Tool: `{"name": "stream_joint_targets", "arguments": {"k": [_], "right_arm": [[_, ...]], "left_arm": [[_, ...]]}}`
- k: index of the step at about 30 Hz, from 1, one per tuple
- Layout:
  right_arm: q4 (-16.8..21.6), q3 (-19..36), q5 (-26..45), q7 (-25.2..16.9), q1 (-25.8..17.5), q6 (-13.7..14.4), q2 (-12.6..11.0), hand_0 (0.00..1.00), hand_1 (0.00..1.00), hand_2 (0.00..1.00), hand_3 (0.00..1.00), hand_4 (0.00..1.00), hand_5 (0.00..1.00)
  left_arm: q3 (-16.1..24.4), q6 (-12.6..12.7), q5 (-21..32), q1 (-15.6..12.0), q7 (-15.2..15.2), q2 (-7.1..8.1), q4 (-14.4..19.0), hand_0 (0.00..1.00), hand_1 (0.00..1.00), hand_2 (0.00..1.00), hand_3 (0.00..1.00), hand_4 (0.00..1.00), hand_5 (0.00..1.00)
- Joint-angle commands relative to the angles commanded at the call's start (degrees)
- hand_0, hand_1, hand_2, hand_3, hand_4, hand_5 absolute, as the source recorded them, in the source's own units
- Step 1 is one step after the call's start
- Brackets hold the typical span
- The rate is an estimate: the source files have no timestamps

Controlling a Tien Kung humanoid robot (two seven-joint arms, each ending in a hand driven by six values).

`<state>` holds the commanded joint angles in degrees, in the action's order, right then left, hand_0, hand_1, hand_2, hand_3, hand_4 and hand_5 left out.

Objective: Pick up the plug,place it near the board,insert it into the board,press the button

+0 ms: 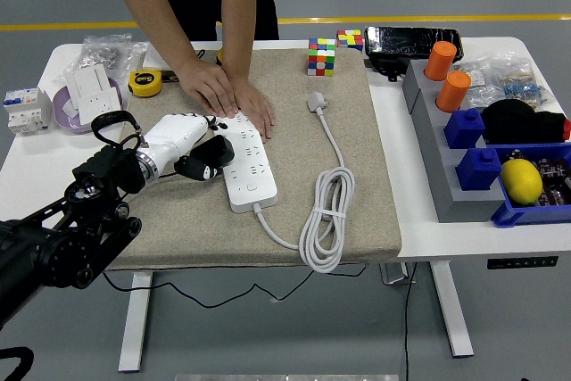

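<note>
While a person's hands (234, 95) press the board (244, 161), left robot hand (189, 149) open around black plug (211, 155) beside it

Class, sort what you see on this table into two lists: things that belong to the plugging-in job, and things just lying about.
Belongs to the job:
white power strip board with its coiled cable
black plug by the robot's open left hand
person's hands steadying the board

Lying about:
colourful puzzle cube
yellow tape measure
yellow lemon
orange cups
</note>
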<state>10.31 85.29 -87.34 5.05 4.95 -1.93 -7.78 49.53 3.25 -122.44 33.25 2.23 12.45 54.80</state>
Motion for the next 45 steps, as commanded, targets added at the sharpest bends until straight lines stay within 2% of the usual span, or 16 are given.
{"name": "stream_joint_targets", "arguments": {"k": [9, 13, 17, 18, 23, 24, 26, 29, 30, 35, 36, 37, 41, 45], "right_arm": [[0.00, -0.02, 0.17, 0.01, 0.16, 0.04, 0.06, 0.857, 0.766, 0.752, 0.786, 0.998, 0.905], [0.00, 0.05, 0.27, 0.01, 0.22, 0.11, 0.08, 0.857, 0.766, 0.752, 0.786, 0.998, 0.904], [0.00, 0.24, 0.22, 0.10, 0.14, 0.11, 0.12, 0.857, 0.766, 0.752, 0.786, 0.998, 0.904], [0.00, 0.25, 0.23, 0.08, 0.11, 0.12, 0.13, 0.856, 0.766, 0.752, 0.786, 0.998, 0.904], [0.00, 0.40, 0.22, -0.04, 0.07, 0.14, 0.35, 0.856, 0.766, 0.752, 0.786, 0.998, 0.904], [0.00, 0.48, 0.19, -0.06, 0.06, 0.15, 0.40, 0.856, 0.766, 0.752, 0.785, 0.998, 0.904], [0.00, 0.46, 0.29, -0.14, -0.04, 0.18, 0.44, 0.856, 0.766, 0.752, 0.785, 0.998, 0.904], [0.00, 0.83, 0.00, -0.01, -0.23, 0.18, 0.51, 0.856, 0.766, 0.752, 0.785, 0.998, 0.904], [0.00, 0.89, -0.06, 0.01, -0.28, 0.17, 0.54, 0.855, 0.766, 0.751, 0.785, 0.998, 0.902], [0.00, 0.86, 0.10, -0.13, -0.14, 0.22, 0.65, 0.855, 0.766, 0.751, 0.785, 0.998, 0.902], [0.00, 0.81, 0.16, -0.17, -0.10, 0.23, 0.65, 0.856, 0.765, 0.752, 0.785, 0.998, 0.903], [0.00, 0.79, 0.19, -0.21, -0.07, 0.23, 0.66, 0.856, 0.765, 0.752, 0.785, 0.998, 0.903], [0.00, 0.80, 0.01, -0.19, -0.05, 0.23, 0.62, 0.856, 0.765, 0.752, 0.785, 0.998, 0.903], [0.00, 0.77, -0.11, -0.14, -0.16, 0.20, 0.54, 0.856, 0.765, 0.752, 0.785, 0.998, 0.902]], "left_arm": [[0.93, -1.85, 0.59, -0.39, 0.81, 1.04, 2.64, 0.785, 0.886, 0.832, 0.829, 0.896, 0.171], [2.77, -4.15, 1.50, -1.71, 1.80, 1.84, 5.79, 0.786, 0.890, 0.858, 0.840, 0.925, 0.190], [6.45, -5.16, 2.10, -3.90, 2.22, 1.98, 9.63, 0.786, 0.890, 0.858, 0.840, 0.925, 0.190], [7.38, -5.31, 2.23, -4.49, 2.26, 1.90, 10.44, 0.805, 0.906, 0.882, 0.843, 0.970, 0.235], [15.02, -5.45, 5.46, -10.08, 2.24, 0.47, 17.24, 0.805, 0.906, 0.882, 0.843, 0.970, 0.235], [16.61, -5.00, 7.03, -11.56, 2.26, 0.01, 18.88, 0.831, 0.915, 0.900, 0.843, 0.998, 0.591], [19.24, -3.47, 10.49, -14.51, 2.21, -1.09, 21.97, 0.831, 0.915, 0.900, 0.843, 0.998, 0.591], [20.63, -0.88, 17.11, -18.86, 1.46, -2.43, 26.20, 0.831, 0.915, 0.900, 0.843, 0.998, 0.591], [20.61, -0.48, 19.72, -20.31, 1.21, -2.78, 27.42, 0.916, 0.980, 0.949, 0.910, 0.998, 0.998], [19.63, -0.17, 29.41, -24.64, 0.73, -3.57, 29.64, 0.916, 0.980, 0.949, 0.910, 0.998, 0.998], [19.33, -0.21, 30.71, -25.08, 0.68, -3.65, 29.62, 0.989, 0.998, 0.977, 0.947, 0.998, 0.998], [19.11, -0.22, 31.51, -25.36, 0.65, -3.71, 29.57, 0.989, 0.998, 0.977, 0.947, 0.998, 0.998], [18.00, -0.34, 33.03, -26.18, 0.64, -4.19, 29.01, 0.989, 0.998, 0.977, 0.947, 0.998, 0.998], [17.37, -0.54, 30.56, -26.20, 1.44, -4.33, 27.89, 0.998, 0.998, 0.984, 0.957, 0.998, 0.998]]}}
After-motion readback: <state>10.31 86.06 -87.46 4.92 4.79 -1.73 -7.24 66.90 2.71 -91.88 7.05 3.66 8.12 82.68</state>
